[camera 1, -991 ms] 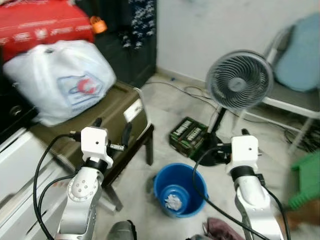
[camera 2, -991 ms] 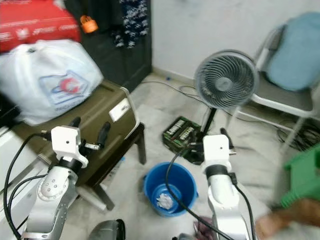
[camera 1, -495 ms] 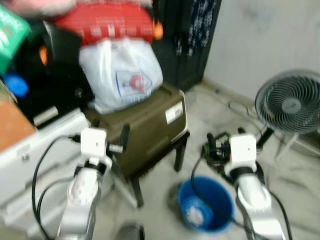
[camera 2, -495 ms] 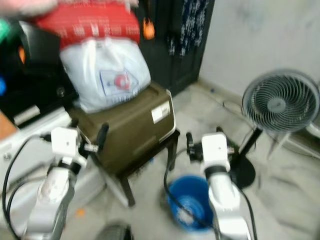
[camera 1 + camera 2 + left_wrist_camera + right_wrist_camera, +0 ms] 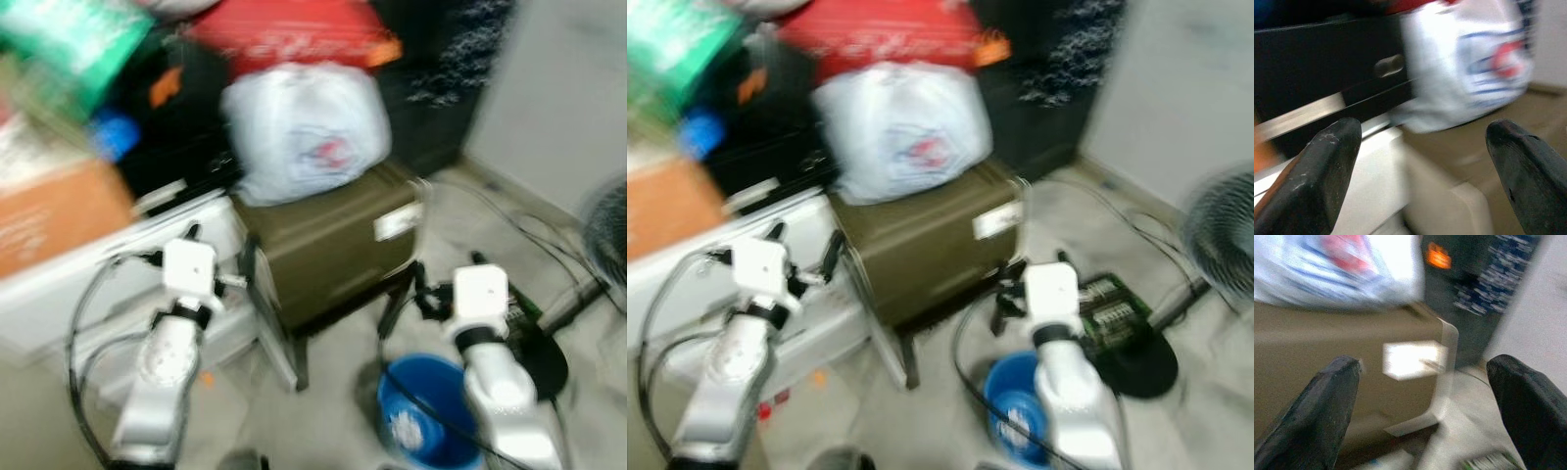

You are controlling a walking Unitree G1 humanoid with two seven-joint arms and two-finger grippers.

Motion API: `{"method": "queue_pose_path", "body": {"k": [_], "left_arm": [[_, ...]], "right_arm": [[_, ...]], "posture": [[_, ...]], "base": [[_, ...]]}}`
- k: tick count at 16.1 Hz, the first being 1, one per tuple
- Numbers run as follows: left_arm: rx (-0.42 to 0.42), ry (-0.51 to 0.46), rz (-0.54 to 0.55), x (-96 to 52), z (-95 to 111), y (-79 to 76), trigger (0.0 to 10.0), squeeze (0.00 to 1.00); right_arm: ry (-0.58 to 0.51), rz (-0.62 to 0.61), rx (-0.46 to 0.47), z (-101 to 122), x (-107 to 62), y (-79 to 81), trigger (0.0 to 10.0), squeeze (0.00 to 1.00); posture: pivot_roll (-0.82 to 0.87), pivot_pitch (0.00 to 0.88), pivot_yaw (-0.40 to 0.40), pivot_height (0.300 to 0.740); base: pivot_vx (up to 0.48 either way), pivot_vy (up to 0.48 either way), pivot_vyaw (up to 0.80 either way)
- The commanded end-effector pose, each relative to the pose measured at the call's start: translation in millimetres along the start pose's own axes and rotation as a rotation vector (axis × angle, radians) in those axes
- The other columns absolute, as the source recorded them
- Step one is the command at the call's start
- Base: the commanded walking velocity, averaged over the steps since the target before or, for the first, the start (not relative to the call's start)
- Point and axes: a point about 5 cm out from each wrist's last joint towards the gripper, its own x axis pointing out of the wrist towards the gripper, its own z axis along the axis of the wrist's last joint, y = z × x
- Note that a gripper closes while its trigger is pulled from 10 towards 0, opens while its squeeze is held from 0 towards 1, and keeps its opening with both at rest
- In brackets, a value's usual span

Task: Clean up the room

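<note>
The picture is blurred by motion. A blue bucket (image 5: 426,416) stands on the floor with a white crumpled scrap (image 5: 400,428) inside. My right gripper (image 5: 447,272) hangs open above it with nothing held, facing an olive-brown case (image 5: 1327,352) on a dark stool. My left gripper (image 5: 217,251) is open too, held in front of a white cabinet (image 5: 78,299); its fingers (image 5: 1322,166) frame a white plastic bag (image 5: 1469,63) lying on the case.
A red bag (image 5: 284,34) tops the pile above the white bag, with an orange-brown box (image 5: 59,215) and green packaging (image 5: 69,39) at the left. A fan with a black base (image 5: 544,357) stands at the right edge. A green-black box (image 5: 1107,299) lies on the floor.
The camera has swung left: the fan slid to the right edge and the cluttered pile at the left came into view. Both arms keep their raised pose, fingers still open.
</note>
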Motion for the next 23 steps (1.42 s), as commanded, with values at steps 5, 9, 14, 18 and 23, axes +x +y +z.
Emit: {"method": "queue_pose_path", "body": {"k": [5, 9, 14, 18, 23], "left_arm": [[0.034, 0.026, 0.029, -12.1, -3, 7.2, 10.0, 0.0], [0.03, 0.046, 0.034, -7.4, -8, 7.0, 10.0, 0.0], [0.039, 0.038, 0.026, -3.9, -5, 4.2, 10.0, 0.0], [0.065, 0.033, 0.023, -8.1, 0, 5.3, 10.0, 0.0], [0.093, 0.079, 0.073, -27.8, -8, 14.8, 10.0, 0.0]], "right_arm": [[0.0, -0.01, 0.001, -1, -5.0, -8.0, 10.0, 0.0], [0.007, 0.007, 0.004, -5, -0.7, -4.6, 10.0, 0.0], [0.018, -0.012, 0.029, -6, -0.3, -7.1, 10.0, 0.0], [-0.003, -0.047, 0.034, 2, -5.7, -12.5, 10.0, 0.0], [0.039, -0.045, 0.004, -6, -23.1, -19.7, 10.0, 0.0]], "posture": [[-0.02, 0.0, 0.018, 0.74], [-0.02, 0.0, 0.021, 0.74], [-0.03, 0.0, 0.03, 0.74], [-0.02, 0.0, 0.025, 0.74], [-0.02, 0.0, 0.022, 0.74]], "base": [[0.0, 0.0, 0.79], [0.0, 0.0, 0.79], [0.0, 0.0, 0.79], [0.0, 0.0, 0.52], [0.0, 0.0, 0.47]]}}
